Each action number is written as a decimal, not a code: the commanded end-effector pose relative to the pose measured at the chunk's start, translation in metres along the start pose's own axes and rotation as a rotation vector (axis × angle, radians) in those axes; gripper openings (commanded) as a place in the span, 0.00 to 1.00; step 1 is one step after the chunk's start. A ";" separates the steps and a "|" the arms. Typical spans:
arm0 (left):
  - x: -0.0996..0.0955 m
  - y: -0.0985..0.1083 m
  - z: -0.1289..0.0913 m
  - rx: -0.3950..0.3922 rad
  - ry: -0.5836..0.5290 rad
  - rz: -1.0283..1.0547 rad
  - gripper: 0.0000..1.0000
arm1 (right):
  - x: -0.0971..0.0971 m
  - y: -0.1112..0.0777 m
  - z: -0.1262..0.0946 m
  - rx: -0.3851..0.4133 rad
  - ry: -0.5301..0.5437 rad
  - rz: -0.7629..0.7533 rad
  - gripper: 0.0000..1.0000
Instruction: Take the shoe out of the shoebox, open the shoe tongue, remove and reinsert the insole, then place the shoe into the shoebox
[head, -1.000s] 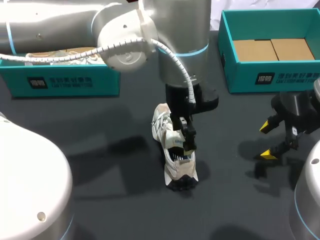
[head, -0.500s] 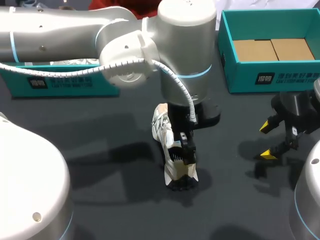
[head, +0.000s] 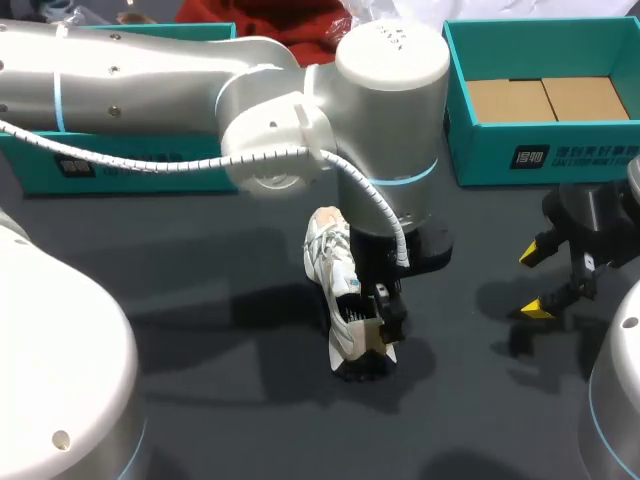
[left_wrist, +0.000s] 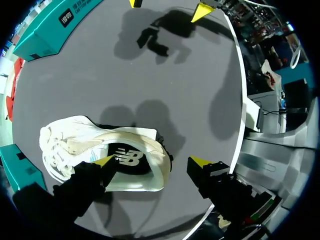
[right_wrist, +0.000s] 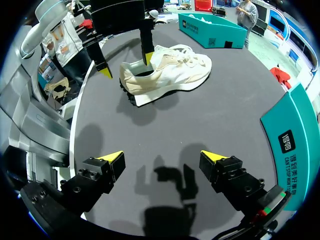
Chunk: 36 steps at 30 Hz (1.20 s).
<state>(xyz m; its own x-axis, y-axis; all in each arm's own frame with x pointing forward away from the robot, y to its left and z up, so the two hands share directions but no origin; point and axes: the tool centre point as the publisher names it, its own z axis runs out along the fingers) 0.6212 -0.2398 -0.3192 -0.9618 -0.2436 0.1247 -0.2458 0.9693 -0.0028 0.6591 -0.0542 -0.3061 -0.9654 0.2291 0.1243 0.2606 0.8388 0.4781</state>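
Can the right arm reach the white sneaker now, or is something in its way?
Probably yes. Only bare table lies between the open right gripper and the white sneaker. The left gripper stands at the heel, one finger above the opening, so the laced front looks freer.

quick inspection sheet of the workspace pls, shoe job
surface: dark table, bare around the shoe.
job's things: white shoe stands on its sole at mid table, out of both boxes. Teal right shoebox is open, only its cardboard floor showing. Teal left shoebox is mostly hidden behind the left arm.
clutter: nothing seen.
grippers: left gripper is open and straddles the shoe's heel, one finger above the opening, the other outside behind the heel. Right gripper is open over bare table, apart from the shoe.
cables: white ribbed cable runs along the left arm, clear of the shoe.
surroundings: nothing seen reaching over the table.
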 end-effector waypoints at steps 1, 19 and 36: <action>0.002 -0.001 0.014 0.008 0.002 -0.002 0.89 | 0.002 0.000 0.000 0.002 -0.004 0.000 1.00; 0.012 0.007 0.041 0.044 -0.025 0.003 0.66 | 0.002 0.000 0.000 0.002 -0.004 0.000 1.00; 0.010 0.004 0.061 0.034 -0.044 -0.011 0.59 | 0.002 0.000 0.000 0.002 -0.004 0.000 1.00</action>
<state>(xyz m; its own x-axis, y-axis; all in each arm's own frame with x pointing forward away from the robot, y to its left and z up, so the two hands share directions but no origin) 0.6024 -0.2359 -0.3729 -0.9634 -0.2562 0.0793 -0.2598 0.9648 -0.0395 0.6591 -0.0542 -0.3061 -0.9654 0.2292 0.1243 0.2607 0.8387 0.4781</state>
